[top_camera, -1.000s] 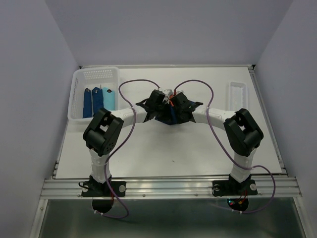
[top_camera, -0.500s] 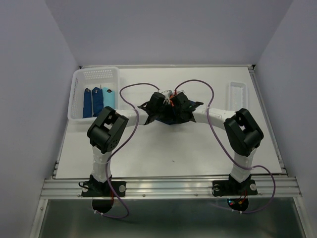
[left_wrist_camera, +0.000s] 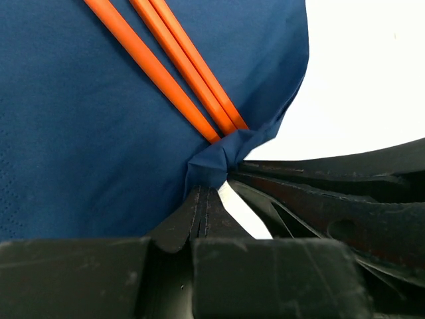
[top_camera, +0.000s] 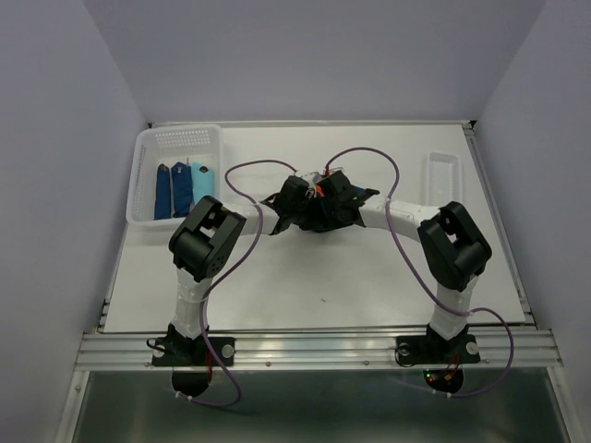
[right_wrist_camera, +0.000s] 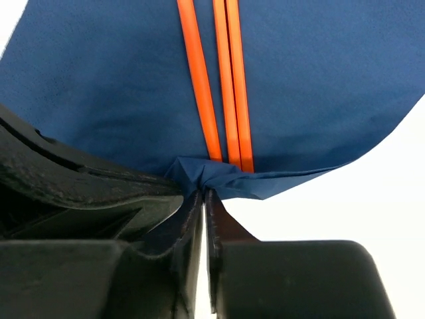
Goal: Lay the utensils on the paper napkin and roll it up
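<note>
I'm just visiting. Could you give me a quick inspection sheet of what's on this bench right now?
Surface: white table, metal rail along its near edge.
Job's things: dark blue napkin with three orange utensil handles lying on it.
Clutter: white basket holding blue rolls, left; clear tray, right.
Grippers: left gripper and right gripper each pinch a napkin edge.
Cables: purple cables loop above both arms.
Surroundings: pale walls.

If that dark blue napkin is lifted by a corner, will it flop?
Probably flop: the napkin bunches into wrinkles where the left gripper pinches it. It looks thin, so likely light; the orange utensils might slide off.
</note>
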Robot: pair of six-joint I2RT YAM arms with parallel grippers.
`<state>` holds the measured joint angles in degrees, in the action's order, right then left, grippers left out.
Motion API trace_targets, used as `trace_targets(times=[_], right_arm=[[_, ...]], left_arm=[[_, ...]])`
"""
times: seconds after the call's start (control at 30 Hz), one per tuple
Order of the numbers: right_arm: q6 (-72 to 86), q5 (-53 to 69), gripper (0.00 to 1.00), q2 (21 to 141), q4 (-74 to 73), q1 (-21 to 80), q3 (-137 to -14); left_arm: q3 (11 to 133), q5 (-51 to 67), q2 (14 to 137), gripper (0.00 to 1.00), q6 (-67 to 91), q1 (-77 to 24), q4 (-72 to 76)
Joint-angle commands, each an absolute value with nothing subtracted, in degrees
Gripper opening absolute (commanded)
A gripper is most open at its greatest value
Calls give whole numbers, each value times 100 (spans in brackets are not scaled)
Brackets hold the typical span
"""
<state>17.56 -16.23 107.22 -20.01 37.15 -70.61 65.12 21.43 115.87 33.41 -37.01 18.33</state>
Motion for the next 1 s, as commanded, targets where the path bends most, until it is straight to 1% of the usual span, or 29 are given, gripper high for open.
trace_targets(times=[0.0,0.03,0.13,0.57,0.6,0.67,0.7,0.83,0.97], right_arm=[[1802,-1705,16,10468,-1767,3727,-7356],[1802,-1783,24,10433,-1767,3727,-7365],[1828,-1872,32,10354,-1767,3666,-7383],[1986,-1995,34,9879,-1635,3428,-7128],[2012,-1978,33,9862,-1626,3428,-7058],[2021,-1890,25,9844,-1617,3428,-7005],[2030,-1846,17,9844,-1608,3428,-6953],[2065,-1565,2,9879,-1565,3428,-6891],[2118,-1380,1,9967,-1494,3428,-6855]], left_arm=[[6293,1916,11584,0,3313,-3709,1758],[6267,1916,11575,0,3313,-3709,1758],[6232,1916,11532,0,3305,-3709,1758],[6144,1881,11364,0,3243,-3709,1732],[6144,1881,11356,0,3243,-3709,1723],[6144,1863,11347,0,3243,-3709,1723],[6144,1863,11347,0,3234,-3709,1714],[6144,1854,11320,0,3234,-3700,1714],[6144,1854,11320,0,3234,-3700,1705]])
